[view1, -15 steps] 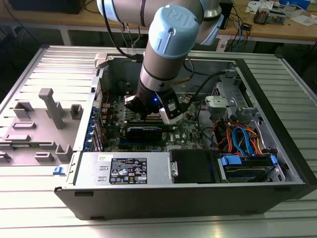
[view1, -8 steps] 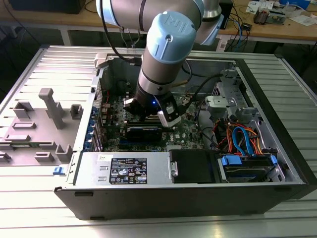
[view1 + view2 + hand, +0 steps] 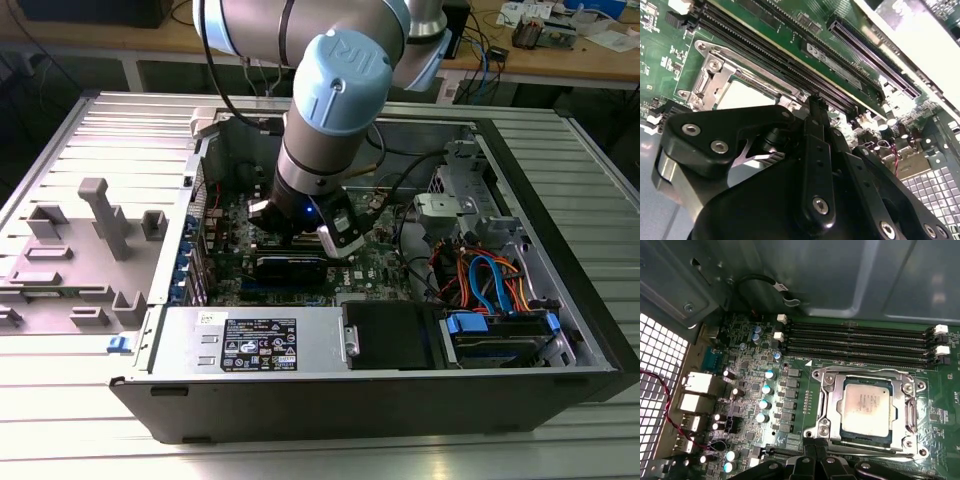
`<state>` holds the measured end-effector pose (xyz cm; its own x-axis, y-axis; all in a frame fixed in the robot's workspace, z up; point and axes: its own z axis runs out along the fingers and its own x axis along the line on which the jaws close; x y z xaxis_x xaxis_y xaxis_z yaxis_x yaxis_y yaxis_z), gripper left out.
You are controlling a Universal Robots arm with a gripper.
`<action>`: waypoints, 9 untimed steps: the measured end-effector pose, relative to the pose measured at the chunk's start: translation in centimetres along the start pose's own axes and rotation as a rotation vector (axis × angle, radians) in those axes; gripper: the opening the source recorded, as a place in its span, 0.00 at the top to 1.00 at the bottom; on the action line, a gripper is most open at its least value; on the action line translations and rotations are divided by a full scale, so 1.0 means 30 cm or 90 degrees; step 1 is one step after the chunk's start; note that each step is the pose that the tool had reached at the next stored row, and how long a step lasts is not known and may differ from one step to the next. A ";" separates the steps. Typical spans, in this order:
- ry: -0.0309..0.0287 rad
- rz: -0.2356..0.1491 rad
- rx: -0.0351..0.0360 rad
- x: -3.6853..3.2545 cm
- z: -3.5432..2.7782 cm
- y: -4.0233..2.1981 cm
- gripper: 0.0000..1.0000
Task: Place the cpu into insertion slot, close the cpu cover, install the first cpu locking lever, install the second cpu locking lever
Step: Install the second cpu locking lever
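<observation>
From the exterior view the gripper hangs low inside the open computer case, just over the green motherboard. In the second wrist view its fingers look drawn together with nothing between them, tips just beside the cpu cover. In the first wrist view the cpu already lies in the insertion slot with the cover down around it, so I'd judge a locking lever is the work in hand, best pressed slowly and squarely.
</observation>
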<state>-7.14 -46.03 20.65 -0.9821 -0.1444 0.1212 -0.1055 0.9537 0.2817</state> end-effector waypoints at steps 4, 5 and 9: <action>-0.0112 -0.003 0.0015 0.000 0.002 0.005 0.89; -0.0227 -0.006 0.0033 0.004 0.003 0.006 0.89; -0.0396 -0.011 0.0055 0.028 0.010 0.008 0.89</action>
<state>-8.04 -45.83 20.53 -0.9878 -0.1448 0.0568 -0.1239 0.9534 0.2750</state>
